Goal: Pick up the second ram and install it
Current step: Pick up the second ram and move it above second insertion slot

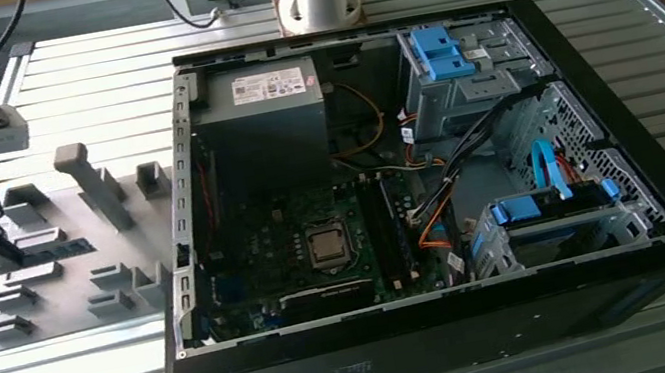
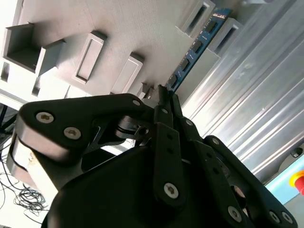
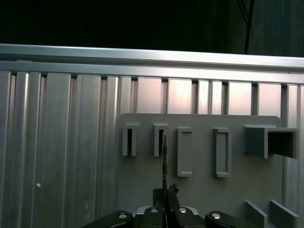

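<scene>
Your gripper point(image 2: 164, 94) pinched the ram point(image 2: 194, 46) at one end — jaws pressed against it. Its far end stuck out above the grey tray.

Open computer case point(image 1: 466, 338) lies beside grey holder tray point(image 1: 63, 315) on ribbed table point(image 1: 98, 74).

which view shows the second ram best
The second wrist view: the second ram shows its blue face and chips. The first wrist view shows it edge-on; the exterior view shows it as a small dark strip.
</scene>
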Controlling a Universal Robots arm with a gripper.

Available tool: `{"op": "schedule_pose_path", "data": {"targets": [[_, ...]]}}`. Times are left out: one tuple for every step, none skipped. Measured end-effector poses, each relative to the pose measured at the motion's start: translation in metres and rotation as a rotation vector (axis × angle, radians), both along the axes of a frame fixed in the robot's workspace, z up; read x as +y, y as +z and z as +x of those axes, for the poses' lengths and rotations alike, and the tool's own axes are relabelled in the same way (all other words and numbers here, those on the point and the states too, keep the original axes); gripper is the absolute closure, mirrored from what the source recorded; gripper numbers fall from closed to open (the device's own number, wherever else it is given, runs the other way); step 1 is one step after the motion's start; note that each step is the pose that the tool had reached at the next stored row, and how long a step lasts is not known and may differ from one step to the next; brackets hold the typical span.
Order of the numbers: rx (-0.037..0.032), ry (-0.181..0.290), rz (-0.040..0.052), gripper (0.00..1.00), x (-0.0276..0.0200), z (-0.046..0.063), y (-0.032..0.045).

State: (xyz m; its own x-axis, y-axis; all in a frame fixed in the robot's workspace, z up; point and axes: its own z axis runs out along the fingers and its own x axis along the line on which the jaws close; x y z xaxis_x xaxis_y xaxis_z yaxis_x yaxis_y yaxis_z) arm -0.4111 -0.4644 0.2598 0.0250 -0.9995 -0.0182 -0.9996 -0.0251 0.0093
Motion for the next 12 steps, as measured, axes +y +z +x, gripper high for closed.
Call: {"op": "schedule_pose_path", "data": {"targets": [[0.0001, 0.0, -0.0001, 0.86, 0.0, 0.0, 0.0026], [0.0001, 0.0, -0.0001, 0.86, 0.0, 0.0, 0.0051], [0.0001, 0.0, 0.0, 0.86, 0.0, 0.0, 0.0077], [0.0, 0.0, 0.0, 0.86, 0.0, 0.0, 0.0103], [0.0, 0.0, 0.0, 0.86, 0.0, 0.0, 0.013], [0.0, 0.0, 0.0, 0.86, 0.0, 0.0, 0.0156], [0.0001, 0.0, -0.0001, 0.86, 0.0, 0.0, 0.0184], [0.0001, 0.0, -0.0001, 0.86, 0.0, 0.0, 0.0217], [0.0, 0.0, 0.0, 0.86, 0.0, 0.0, 0.0247], [0.0001, 0.0, -0.0001, 0.86, 0.0, 0.0, 0.0277], [0.0, 0.0, -0.0001, 0.86, 0.0, 0.0, 0.0304], [0.0001, 0.0, -0.0001, 0.86, 0.0, 0.0, 0.0332]]}}
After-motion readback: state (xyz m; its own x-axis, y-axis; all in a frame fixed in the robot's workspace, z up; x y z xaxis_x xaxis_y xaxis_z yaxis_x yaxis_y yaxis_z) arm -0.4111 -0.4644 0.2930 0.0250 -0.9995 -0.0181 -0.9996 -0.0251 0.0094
